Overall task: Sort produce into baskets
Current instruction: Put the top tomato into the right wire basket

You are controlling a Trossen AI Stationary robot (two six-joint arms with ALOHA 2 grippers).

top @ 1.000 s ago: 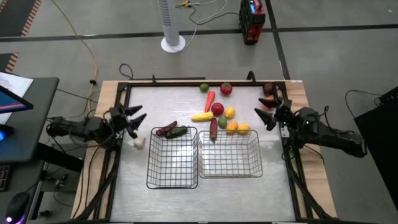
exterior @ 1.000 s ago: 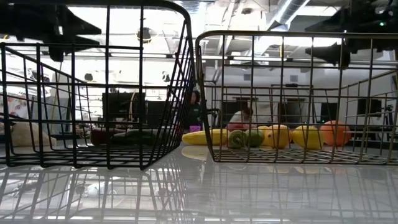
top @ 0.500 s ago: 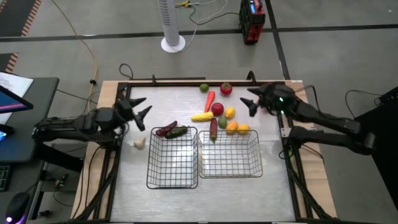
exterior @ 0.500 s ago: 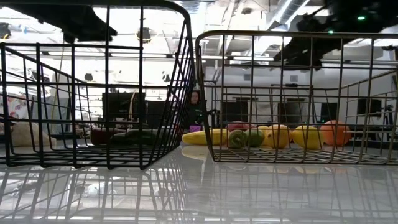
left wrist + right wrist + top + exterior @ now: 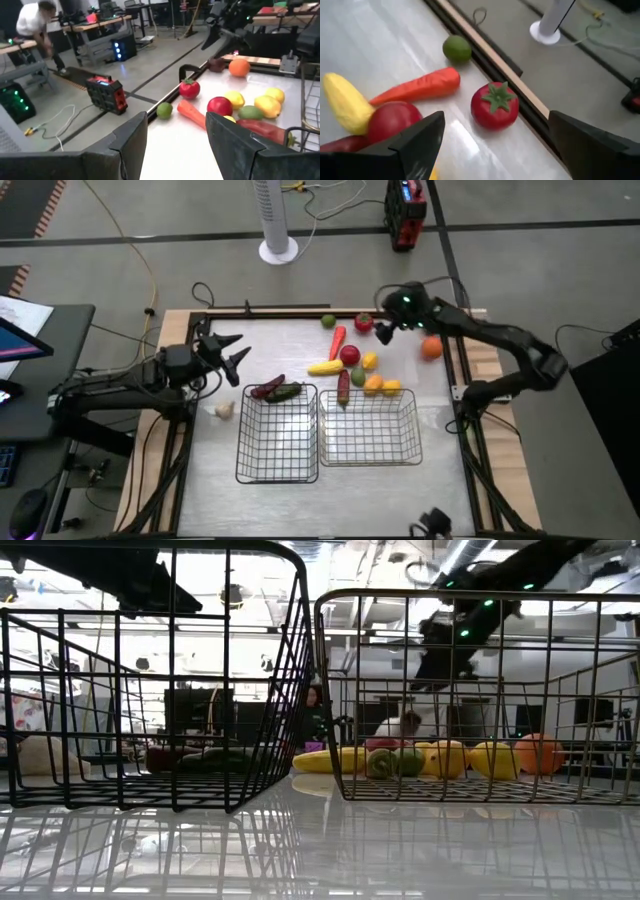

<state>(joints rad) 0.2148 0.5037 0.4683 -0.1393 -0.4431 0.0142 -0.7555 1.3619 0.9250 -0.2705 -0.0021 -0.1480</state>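
Right gripper (image 5: 490, 145) poised over tomato (image 5: 494, 106) at table's 12 o'clock edge, fingers spread wide, empty. Best centred, lowered straight, closed gently. Left gripper (image 5: 228, 352) parted, waiting at 9 o'clock. Baskets (image 5: 278, 434) empty.

table (image 5: 260, 345): glossy, smooth, probably metal | baskets (image 5: 277, 432): thin wire | tomato (image 5: 494, 106) ahead of right gripper (image 5: 492, 145): shiny plastic

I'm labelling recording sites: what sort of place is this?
Probably a robotics lab or workshop: a framed table stands on a bare concrete floor with trailing cables, and the left wrist view shows workbenches with equipment and a person.
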